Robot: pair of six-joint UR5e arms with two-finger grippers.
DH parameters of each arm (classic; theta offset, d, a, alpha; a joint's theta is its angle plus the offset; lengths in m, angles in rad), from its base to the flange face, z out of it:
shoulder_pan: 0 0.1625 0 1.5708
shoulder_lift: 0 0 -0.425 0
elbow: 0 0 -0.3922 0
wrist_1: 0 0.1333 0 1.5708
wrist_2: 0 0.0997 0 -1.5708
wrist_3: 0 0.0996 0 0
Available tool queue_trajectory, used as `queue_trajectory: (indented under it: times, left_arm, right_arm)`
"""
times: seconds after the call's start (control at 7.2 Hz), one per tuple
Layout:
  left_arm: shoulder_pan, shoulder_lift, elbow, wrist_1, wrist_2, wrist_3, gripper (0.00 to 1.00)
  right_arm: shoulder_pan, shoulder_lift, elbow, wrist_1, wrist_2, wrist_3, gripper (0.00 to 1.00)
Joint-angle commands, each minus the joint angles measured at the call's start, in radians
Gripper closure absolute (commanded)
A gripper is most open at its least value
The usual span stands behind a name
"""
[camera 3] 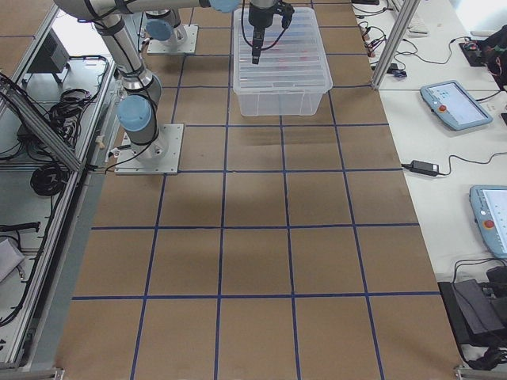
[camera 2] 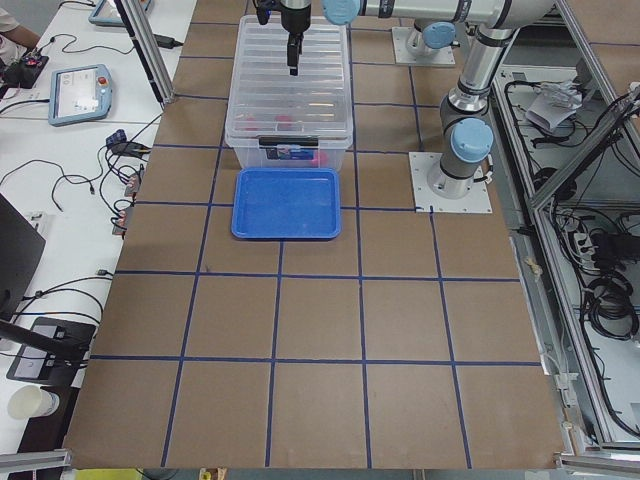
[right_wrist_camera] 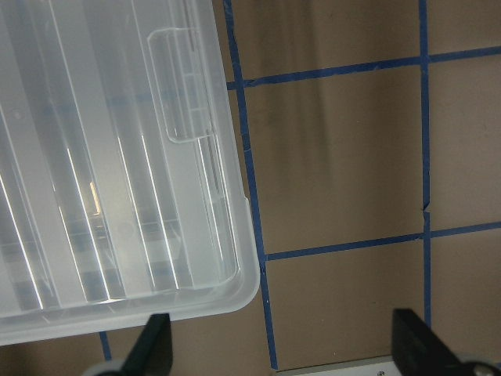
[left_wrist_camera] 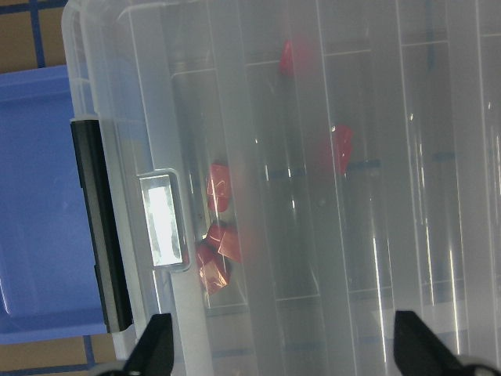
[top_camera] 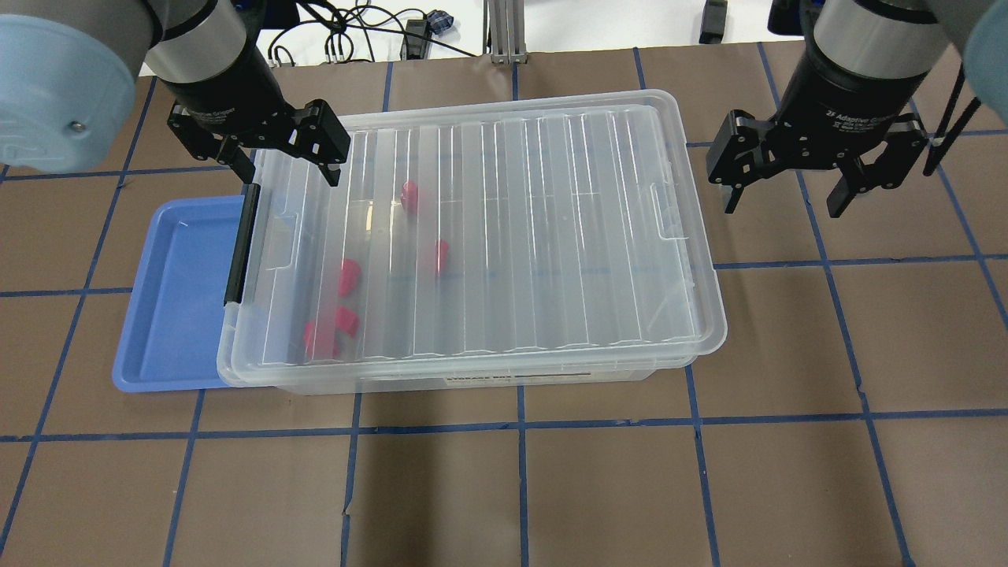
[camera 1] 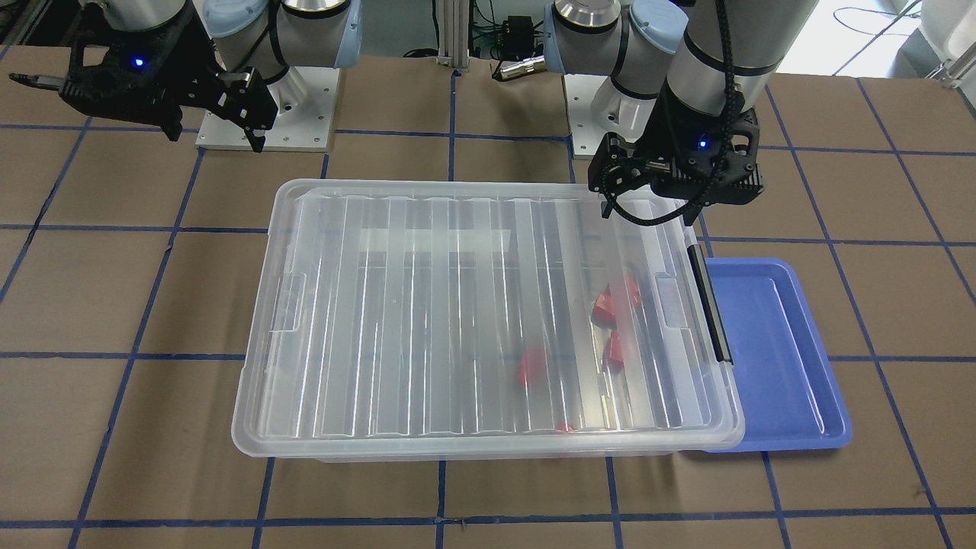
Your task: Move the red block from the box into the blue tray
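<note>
The box (top_camera: 512, 236) is a clear bin with its ribbed lid on and a black latch bar (top_camera: 240, 244) at its left end. Several red blocks (top_camera: 349, 276) show through the lid near that end, also in the left wrist view (left_wrist_camera: 218, 188). The blue tray (top_camera: 173, 299) lies empty against the latch end. My left gripper (top_camera: 289, 175) is open and empty, above the box's far left corner by the latch. My right gripper (top_camera: 781, 206) is open and empty over bare table past the box's right end; the box corner (right_wrist_camera: 117, 196) shows in its wrist view.
The brown table (top_camera: 520, 488) carries a blue tape grid. The arm base plates (camera 1: 267, 107) stand behind the box on the robot's side. Cables and devices lie along the far edge (top_camera: 370, 39).
</note>
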Motion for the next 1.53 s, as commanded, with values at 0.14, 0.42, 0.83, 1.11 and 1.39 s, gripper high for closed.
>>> queue_trajectory:
  times: [0.14,0.42,0.83,1.11,1.39]
  left_arm:
    - [0.001,0.003,0.011,-0.003,0.003,0.003,0.00]
    - [0.001,0.002,0.018,-0.011,0.004,0.004,0.00]
    - [0.002,0.011,0.006,-0.014,0.008,0.007,0.00]
    - [0.001,0.016,0.004,-0.014,0.008,0.007,0.00]
    - [0.001,0.010,0.004,-0.014,0.004,0.004,0.00]
  right_arm:
    - [0.000,-0.003,0.001,0.000,0.001,-0.003,0.00]
    - [0.000,0.006,0.001,0.000,-0.001,-0.007,0.00]
    - [-0.003,0.045,0.005,-0.005,0.001,-0.004,0.00]
    - [-0.003,0.136,0.008,-0.032,-0.004,-0.002,0.00]
    - [-0.003,0.203,0.012,-0.152,-0.007,0.003,0.00]
